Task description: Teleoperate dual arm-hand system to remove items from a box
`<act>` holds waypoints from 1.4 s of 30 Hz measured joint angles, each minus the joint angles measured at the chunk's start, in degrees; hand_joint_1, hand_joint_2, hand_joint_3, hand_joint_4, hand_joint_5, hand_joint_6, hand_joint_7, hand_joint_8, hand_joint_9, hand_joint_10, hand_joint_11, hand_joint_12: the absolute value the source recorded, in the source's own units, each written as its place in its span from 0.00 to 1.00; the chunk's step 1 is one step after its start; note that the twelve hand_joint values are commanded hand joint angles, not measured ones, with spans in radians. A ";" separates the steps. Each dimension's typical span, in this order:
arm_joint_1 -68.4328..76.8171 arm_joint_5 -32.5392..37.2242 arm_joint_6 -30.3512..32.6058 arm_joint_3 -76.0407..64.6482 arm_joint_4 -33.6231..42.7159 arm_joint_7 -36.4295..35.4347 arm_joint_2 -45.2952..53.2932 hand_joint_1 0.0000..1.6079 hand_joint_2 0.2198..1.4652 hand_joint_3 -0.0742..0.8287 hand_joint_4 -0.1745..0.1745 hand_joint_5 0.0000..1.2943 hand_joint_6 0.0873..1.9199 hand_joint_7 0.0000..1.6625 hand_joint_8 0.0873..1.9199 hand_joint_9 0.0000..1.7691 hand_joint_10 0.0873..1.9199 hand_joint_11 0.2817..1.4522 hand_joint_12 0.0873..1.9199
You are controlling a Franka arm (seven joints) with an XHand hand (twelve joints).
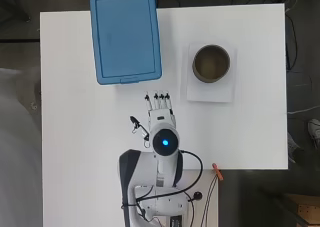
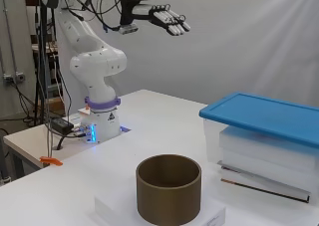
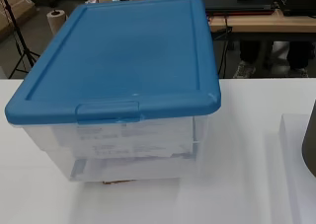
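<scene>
- I'm the hand (image 2: 167,18), held high above the table (image 1: 80,137), fingers (image 1: 157,101) stretched out straight and a little spread, holding nothing at all
- My target, the box (image 3: 123,145), sits ahead of me and off to one side: in the overhead view it lies up and to the left of my fingertips, well apart from them and far below my height
- It's a clear plastic box, and its blue lid (image 1: 126,34) is on, covering it edge to edge, latch tab facing my way in the wrist view
- Through the clear wall I can make out pale flat things stacked inside, but what they are I can't tell
- The box's long axis runs away from me, up the overhead view, with a short end turned toward my fingertips
- That's the relation that matters here: short end nearest, lid shut, me high and offset, so by my reckoning nothing comes out until that lid is off
- My guess for the coming move: travel forward and across, then drop toward the near short edge where the latch sits
- Only 1 arm here, so no question of which is nearer
- Off to the other side stands a brown cylinder (image 1: 211,63), open at the top, on a white pad (image 1: 200,94), clear of my path to the box
</scene>
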 joint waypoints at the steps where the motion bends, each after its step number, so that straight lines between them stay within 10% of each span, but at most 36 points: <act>1: -0.24 -0.18 0.06 -1.81 -0.34 -1.88 -1.24 0.11 0.57 0.07 0.76 0.27 0.00 0.25 0.00 0.24 0.00 0.16 0.00; 7: -0.62 -4.66 1.39 -8.43 -2.06 -6.53 -3.81 0.12 0.55 0.07 0.75 0.24 0.00 0.25 0.00 0.24 0.00 0.15 0.00; 18: -0.21 -27.92 7.02 13.46 2.20 2.17 20.96 0.11 0.54 0.08 0.79 0.25 0.00 0.24 0.00 0.21 0.00 0.09 0.00; 25: 1.90 -41.51 23.00 15.85 -6.76 12.06 18.80 0.12 0.54 0.08 0.78 0.25 0.00 0.25 0.00 0.22 0.00 0.08 0.00; 30: 2.39 -39.61 30.47 14.36 -8.95 14.92 19.17 0.11 0.55 0.09 0.74 0.26 0.00 0.25 0.00 0.22 0.00 0.08 0.00; 42: 1.95 -33.82 26.21 14.73 -1.72 14.54 33.25 0.09 0.60 0.10 0.68 0.28 0.00 0.27 0.00 0.25 0.00 0.10 0.00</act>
